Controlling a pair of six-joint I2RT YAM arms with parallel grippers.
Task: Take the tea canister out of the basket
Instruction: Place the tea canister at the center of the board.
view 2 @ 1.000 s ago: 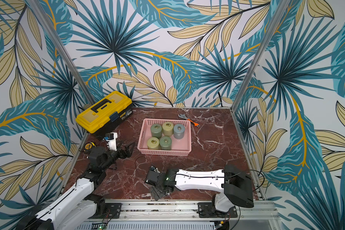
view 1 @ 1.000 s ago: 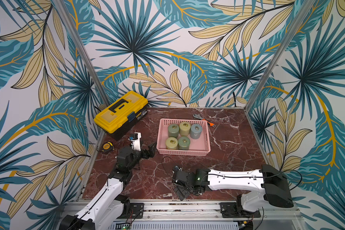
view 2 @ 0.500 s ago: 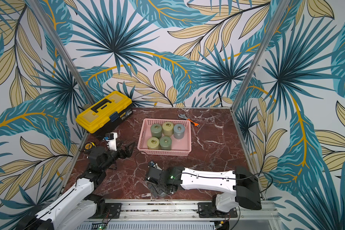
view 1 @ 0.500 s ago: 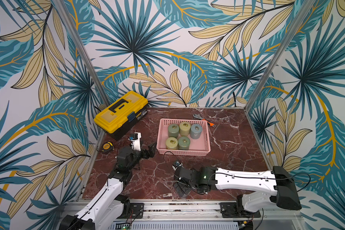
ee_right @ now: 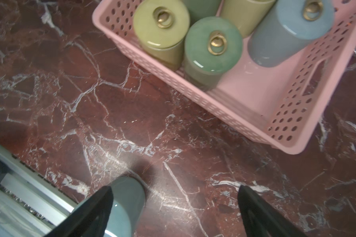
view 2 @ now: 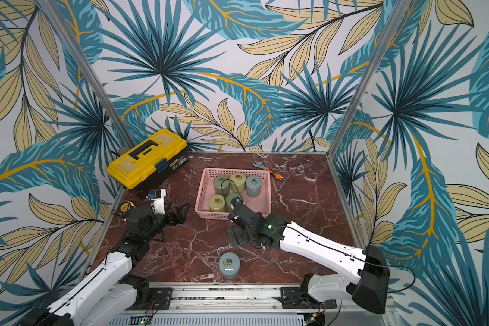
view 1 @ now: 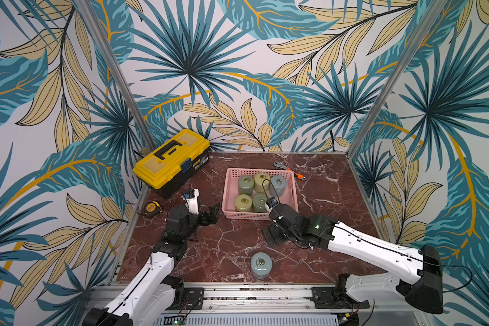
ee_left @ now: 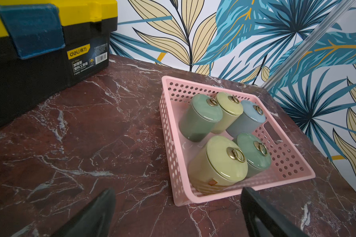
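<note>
Upright on table [view 1: 215, 254] by front edge, outside basket [view 1: 246, 216]: blue canister [view 1: 261, 264]. Near right gripper [ee_right: 175, 192], on its front-edge side, not held. Spread wide and empty, between blue canister and basket. Left gripper [view 1: 211, 214] likewise spread, empty, beside basket. Five others [view 1: 246, 183] standing inside.

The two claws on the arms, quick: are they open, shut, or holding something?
Left gripper: open, holding nothing.
Right gripper: open, holding nothing; a blue-grey tea canister stands free beside it.
</note>
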